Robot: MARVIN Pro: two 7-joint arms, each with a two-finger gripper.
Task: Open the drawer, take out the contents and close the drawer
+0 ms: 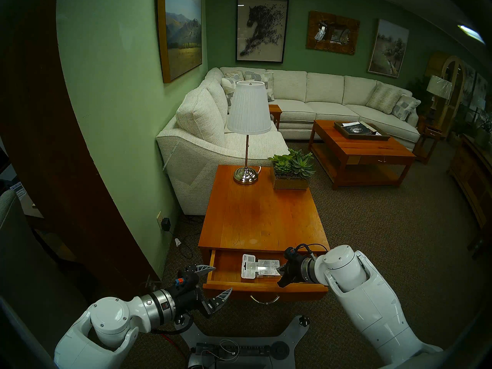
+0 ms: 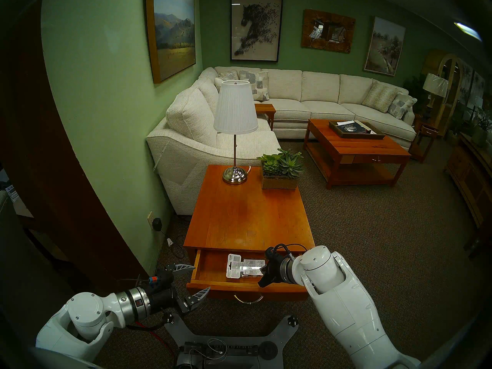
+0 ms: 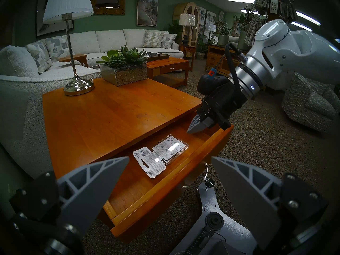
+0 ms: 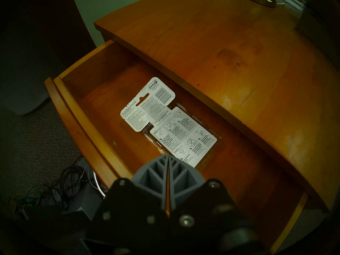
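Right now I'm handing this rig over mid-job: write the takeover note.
Left gripper: jaws open, empty, beside the drawer's left front corner.
Right gripper: jaws shut, empty, over the right part of the open drawer, pointed at the blister pack; no contact visible.
The pack lies flat on the drawer floor, near the middle.
Done: drawer pulled open.
Left: open the right jaws, grasp and lift the pack out, then push the drawer closed, perhaps by its silver pull.

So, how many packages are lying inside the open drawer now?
1. A single blister pack lies flat on the floor of the drawer, about mid-width. The part of the drawer under the table top is hidden, so more could be there.
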